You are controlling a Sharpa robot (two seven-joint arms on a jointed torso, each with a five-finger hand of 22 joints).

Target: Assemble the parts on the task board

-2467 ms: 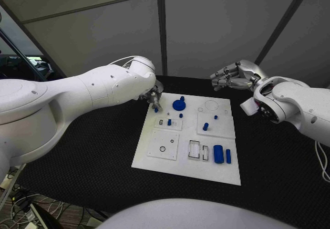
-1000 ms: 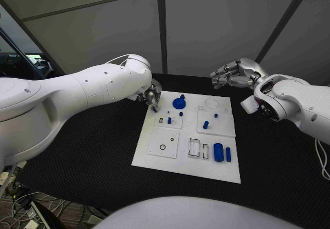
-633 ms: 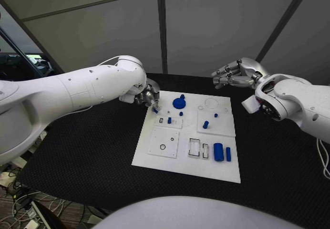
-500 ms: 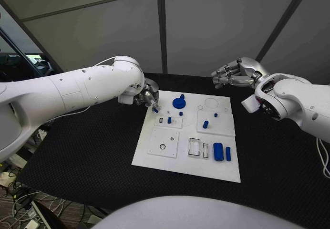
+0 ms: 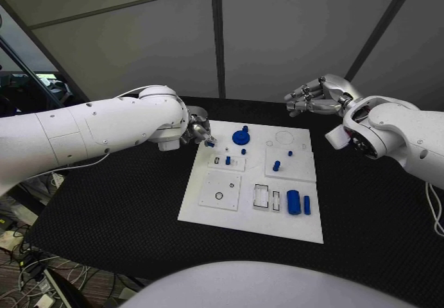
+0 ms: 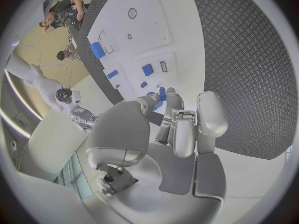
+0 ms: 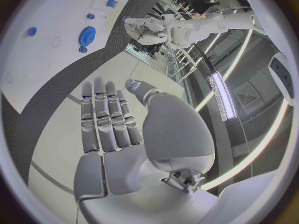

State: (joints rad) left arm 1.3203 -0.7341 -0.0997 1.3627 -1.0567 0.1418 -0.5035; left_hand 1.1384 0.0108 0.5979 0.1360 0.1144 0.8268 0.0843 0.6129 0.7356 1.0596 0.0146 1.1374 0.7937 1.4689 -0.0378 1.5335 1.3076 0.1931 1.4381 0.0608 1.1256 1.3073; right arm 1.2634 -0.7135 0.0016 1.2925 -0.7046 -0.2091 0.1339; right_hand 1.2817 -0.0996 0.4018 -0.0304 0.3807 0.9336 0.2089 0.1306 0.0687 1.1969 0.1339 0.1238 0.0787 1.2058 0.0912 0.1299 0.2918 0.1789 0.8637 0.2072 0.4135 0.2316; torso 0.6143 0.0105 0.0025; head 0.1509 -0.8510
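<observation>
The white task board [image 5: 236, 212] lies in the middle of the black table. My left hand [image 5: 197, 131] hovers at the board's far left corner and pinches a small blue part [image 5: 209, 144] in its fingertips; the left wrist view shows this part [image 6: 162, 93] between the fingers [image 6: 176, 104]. A blue gear [image 5: 240, 136] stands near the far edge. Short blue pegs [image 5: 276, 166] stand in the inset plates. A blue cylinder [image 5: 293, 203] and a thin blue bar [image 5: 307, 205] lie at the near right. My right hand [image 5: 317, 96] hangs beyond the board's far right corner, fingers straight and apart [image 7: 106, 122], holding nothing.
An inset plate [image 5: 221, 191] at the near left has a round hole, and beside it are rectangular slots [image 5: 262, 197]. Black table mat [image 5: 120, 192] surrounds the board. In the right wrist view the board [image 7: 37, 59] and the gear [image 7: 87, 34] lie well away from the fingers.
My left arm has swung lower and back toward the left, while its hand stays at the board's far left corner with the blue part. The right hand has barely shifted.
</observation>
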